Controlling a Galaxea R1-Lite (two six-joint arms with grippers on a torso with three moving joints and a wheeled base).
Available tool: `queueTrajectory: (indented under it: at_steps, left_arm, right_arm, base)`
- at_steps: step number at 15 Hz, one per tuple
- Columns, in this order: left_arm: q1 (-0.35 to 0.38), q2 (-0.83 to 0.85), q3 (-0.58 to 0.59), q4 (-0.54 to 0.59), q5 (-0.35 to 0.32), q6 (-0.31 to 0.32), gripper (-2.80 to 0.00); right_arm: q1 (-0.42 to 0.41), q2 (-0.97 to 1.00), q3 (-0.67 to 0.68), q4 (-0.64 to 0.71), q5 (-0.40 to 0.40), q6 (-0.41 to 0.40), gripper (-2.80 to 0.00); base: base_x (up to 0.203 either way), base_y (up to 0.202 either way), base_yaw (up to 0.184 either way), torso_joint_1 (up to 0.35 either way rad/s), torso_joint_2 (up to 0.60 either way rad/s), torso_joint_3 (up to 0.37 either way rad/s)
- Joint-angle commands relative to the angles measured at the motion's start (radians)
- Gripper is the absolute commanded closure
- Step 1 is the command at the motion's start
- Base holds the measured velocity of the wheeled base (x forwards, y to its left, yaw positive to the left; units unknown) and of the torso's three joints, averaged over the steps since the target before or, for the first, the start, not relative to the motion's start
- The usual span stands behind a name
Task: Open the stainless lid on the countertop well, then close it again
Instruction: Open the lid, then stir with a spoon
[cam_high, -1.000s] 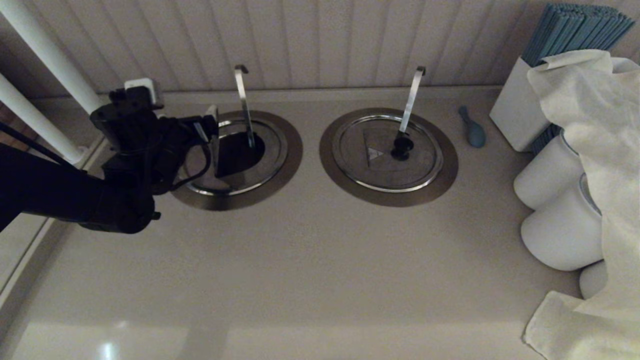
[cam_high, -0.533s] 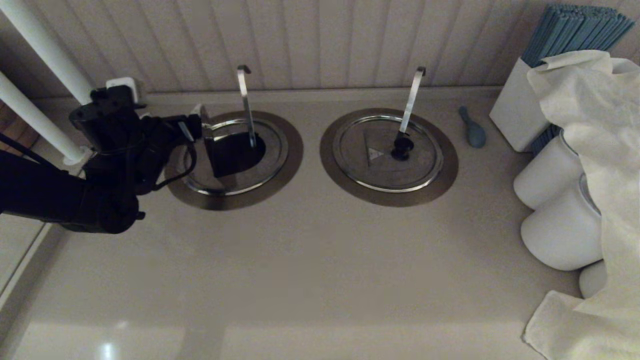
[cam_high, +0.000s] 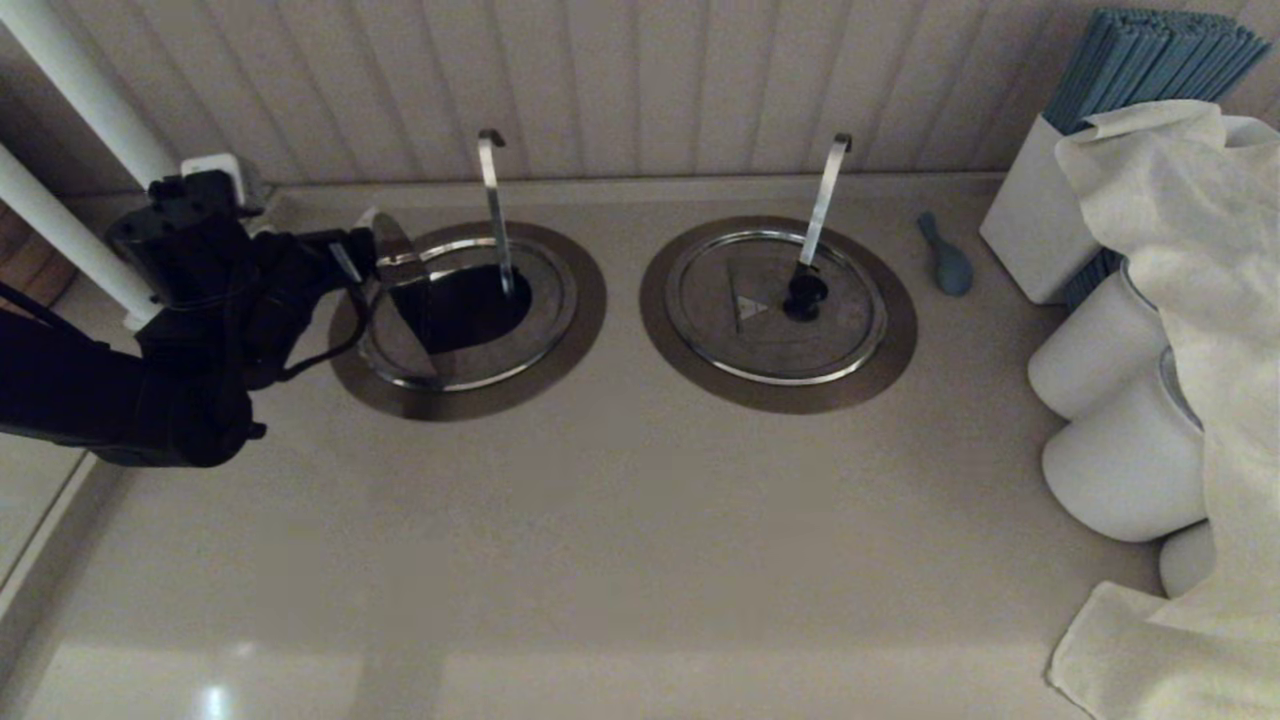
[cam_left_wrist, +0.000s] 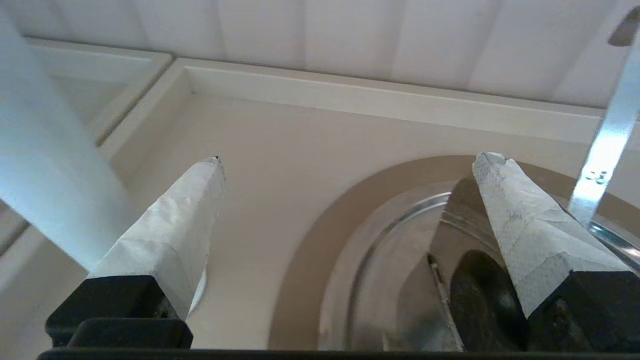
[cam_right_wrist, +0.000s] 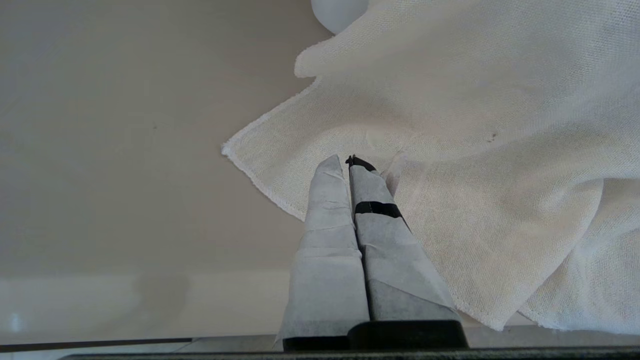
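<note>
The countertop well (cam_high: 465, 310) at the left shows as a dark hole inside its brownish steel collar (cam_high: 585, 300), with a hooked ladle handle (cam_high: 492, 210) rising from it. One half of the stainless lid (cam_high: 402, 325) is folded up and leans left; the other half lies flat. My left gripper (cam_high: 352, 252) stands open just left of the raised half. In the left wrist view the gripper (cam_left_wrist: 350, 162) holds nothing, and one finger (cam_left_wrist: 520, 220) lies beside the raised half (cam_left_wrist: 465, 225) and its black knob (cam_left_wrist: 482, 300). My right gripper (cam_right_wrist: 349, 160) is shut over a white cloth (cam_right_wrist: 475, 125).
The twin lid (cam_high: 775, 340) lies shut at centre right, its ladle handle (cam_high: 825, 200) slanting right. Beyond it are a blue spoon (cam_high: 945, 262), a white box (cam_high: 1035, 225) of blue sticks, white tubs (cam_high: 1110, 350) and draped cloth (cam_high: 1200, 300). White pipes (cam_high: 80, 100) stand at far left.
My left arm has drawn back to the left. The raised half of the lid has swung further over to the left, and more of the dark hole shows.
</note>
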Motion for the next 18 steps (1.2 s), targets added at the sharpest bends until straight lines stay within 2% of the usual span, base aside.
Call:
queueTrajectory:
  at_steps: [1,3,5,7,9,16,18]
  left_arm:
    - [0.013,-0.001,0.0,-0.009,-0.003,-0.001,-2.8]
    - [0.052,-0.002,-0.005,-0.018,-0.014,-0.002,-2.8]
    - [0.13,-0.011,-0.009,-0.028,-0.07,-0.011,-2.8]
    - [0.201,-0.027,-0.017,-0.029,-0.123,-0.063,-2.8]
    - [0.247,-0.036,-0.033,-0.028,-0.15,-0.115,-2.8]
    - [0.262,-0.072,-0.035,-0.018,-0.151,-0.118,-2.8]
    - [0.255,-0.105,-0.034,0.037,-0.151,-0.132,-2.8]
  right_arm:
    - [0.0,0.001,-0.001,0.0,0.0,0.0,0.0]
    - [0.0,0.001,-0.001,0.0,0.0,0.0,0.0]
    - [0.0,0.001,0.001,0.0,0.0,0.0,0.0]
    - [0.0,0.0,-0.001,0.0,0.0,0.0,0.0]
    - [0.0,0.001,0.001,0.0,0.0,0.0,0.0]
    - [0.0,0.001,0.0,0.0,0.0,0.0,0.0]
    - [0.0,0.0,0.0,0.0,0.0,0.0,0.0]
  base:
    - [0.0,0.0,0.0,0.0,0.0,0.0]
    - [0.0,0.0,0.0,0.0,0.0,0.0]
    - [0.0,0.0,0.0,0.0,0.0,0.0]
    - [0.0,0.0,0.0,0.0,0.0,0.0]
    - [0.0,0.0,0.0,0.0,0.0,0.0]
    - [0.0,0.0,0.0,0.0,0.0,0.0]
    - [0.0,0.0,0.0,0.0,0.0,0.0]
